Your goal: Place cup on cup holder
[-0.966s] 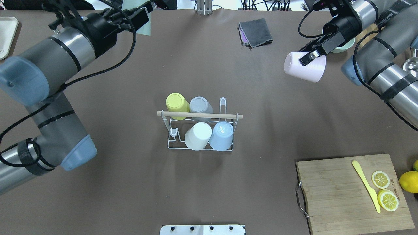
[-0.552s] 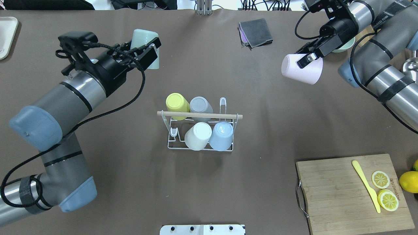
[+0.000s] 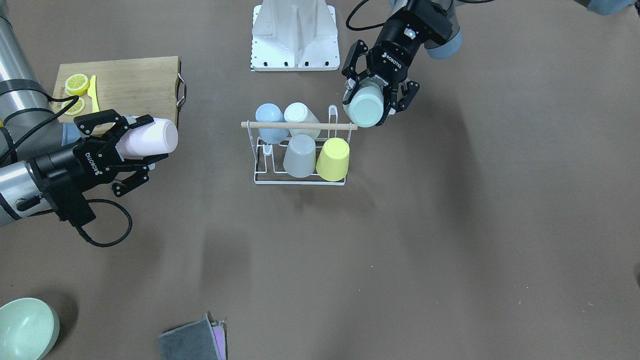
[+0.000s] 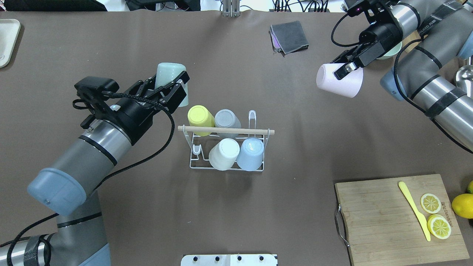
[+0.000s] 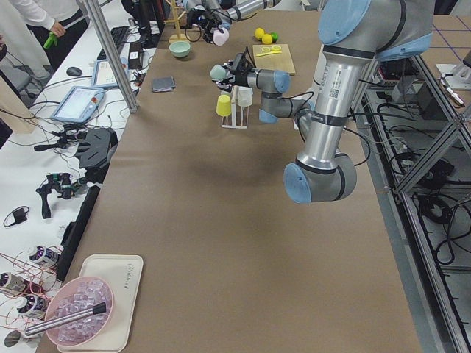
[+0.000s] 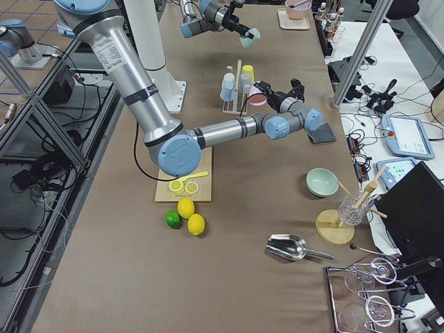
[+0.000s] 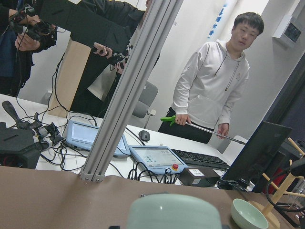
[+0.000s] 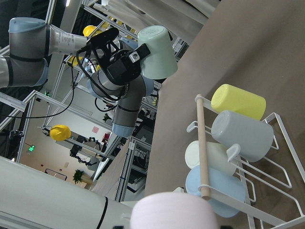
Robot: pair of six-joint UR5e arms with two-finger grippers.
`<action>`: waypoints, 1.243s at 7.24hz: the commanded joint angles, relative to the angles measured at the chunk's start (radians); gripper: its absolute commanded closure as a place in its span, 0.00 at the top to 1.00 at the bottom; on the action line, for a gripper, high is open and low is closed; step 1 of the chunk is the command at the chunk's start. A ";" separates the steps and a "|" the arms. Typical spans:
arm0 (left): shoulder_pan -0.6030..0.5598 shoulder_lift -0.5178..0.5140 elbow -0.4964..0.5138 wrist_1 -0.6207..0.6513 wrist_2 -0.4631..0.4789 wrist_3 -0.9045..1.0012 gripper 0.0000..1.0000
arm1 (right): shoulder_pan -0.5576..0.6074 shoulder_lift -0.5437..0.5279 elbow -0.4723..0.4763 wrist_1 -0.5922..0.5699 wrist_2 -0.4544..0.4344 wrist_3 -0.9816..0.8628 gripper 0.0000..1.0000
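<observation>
Table (image 4: 111, 37): one cup holder (image 4: 226, 130), six cups (image 4: 224, 153).

On the brown counter (image 4: 147, 207), seen from overhead, a wooden cutting board (image 4: 384, 221) lies at 4 o'clock, carrying a yellow plastic knife (image 4: 414, 210) and two lemon slices (image 4: 430, 203) just right of it. A whole lemon (image 4: 463, 205) sits at the board's 3 o'clock. A folded grey cloth (image 4: 290, 37) lies at 1 o'clock, a white tray (image 4: 7, 40) at 10 o'clock.

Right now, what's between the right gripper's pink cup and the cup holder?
Nothing. Overhead view shows bare brown table between the pink cup and the cup holder; the folded grey cloth sits off that line.
</observation>
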 commanded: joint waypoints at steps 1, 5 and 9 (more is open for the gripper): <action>0.084 0.001 0.008 -0.037 0.101 0.025 0.30 | 0.000 0.000 0.000 -0.002 0.010 -0.001 0.31; 0.170 -0.009 0.047 -0.074 0.226 0.055 0.30 | 0.000 0.000 0.000 0.000 0.010 -0.006 0.31; 0.184 -0.069 0.129 -0.088 0.264 0.055 0.30 | 0.000 -0.009 -0.003 -0.002 0.011 -0.026 0.31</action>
